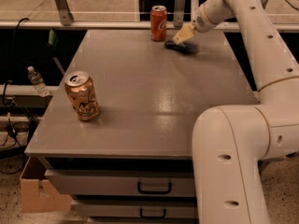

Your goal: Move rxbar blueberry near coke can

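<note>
gripper (183,34) is at the far end of the tabletop (154,97), tip angled down and left, right on top of the rxbar (186,47). The tip shows only as one tan wedge, so can't tell how far open it is, or whether it has hold of the bar or just meets it

rxbar is a dark smeared patch: lettering unreadable, outline fuzzy, upper edge partly hidden behind the gripper tip. It sits low at the tabletop. It's just right of the coke can (159,23), near but not touching, with a strip of bare tabletop between

coke can is upright at the far edge

tan can (82,96) is upright near front-left, well apart from both

arm (254,55) runs down the right side. Its big near link blocks the tabletop's front-right corner and part of the drawers (117,183), and its top is cut off by the frame

left of the table: small bottle (36,80), cardboard box (33,190) on the floor, partly hidden behind the drawers
</note>
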`<state>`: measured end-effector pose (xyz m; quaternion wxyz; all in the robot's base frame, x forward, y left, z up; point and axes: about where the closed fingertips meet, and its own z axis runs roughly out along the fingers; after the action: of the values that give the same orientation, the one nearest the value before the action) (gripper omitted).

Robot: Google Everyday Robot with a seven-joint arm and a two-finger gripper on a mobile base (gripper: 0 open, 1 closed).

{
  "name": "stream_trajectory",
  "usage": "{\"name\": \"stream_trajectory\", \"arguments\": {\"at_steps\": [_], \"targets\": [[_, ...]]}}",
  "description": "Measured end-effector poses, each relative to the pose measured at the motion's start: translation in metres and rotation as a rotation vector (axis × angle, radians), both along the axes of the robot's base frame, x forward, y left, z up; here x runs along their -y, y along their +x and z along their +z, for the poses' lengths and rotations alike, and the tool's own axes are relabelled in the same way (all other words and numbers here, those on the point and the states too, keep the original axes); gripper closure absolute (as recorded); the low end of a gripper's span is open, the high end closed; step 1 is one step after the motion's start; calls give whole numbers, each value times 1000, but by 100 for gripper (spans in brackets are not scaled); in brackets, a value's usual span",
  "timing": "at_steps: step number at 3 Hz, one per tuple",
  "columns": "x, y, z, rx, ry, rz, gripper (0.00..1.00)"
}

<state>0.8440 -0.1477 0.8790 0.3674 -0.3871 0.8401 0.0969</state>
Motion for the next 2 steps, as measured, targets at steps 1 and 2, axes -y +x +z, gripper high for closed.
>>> {"name": "stream_trajectory", "arguments": {"at_steps": [1,2], "targets": [[0,1,1,0,4,-5,0],[14,-2,20,36,33,-21,0]]}}
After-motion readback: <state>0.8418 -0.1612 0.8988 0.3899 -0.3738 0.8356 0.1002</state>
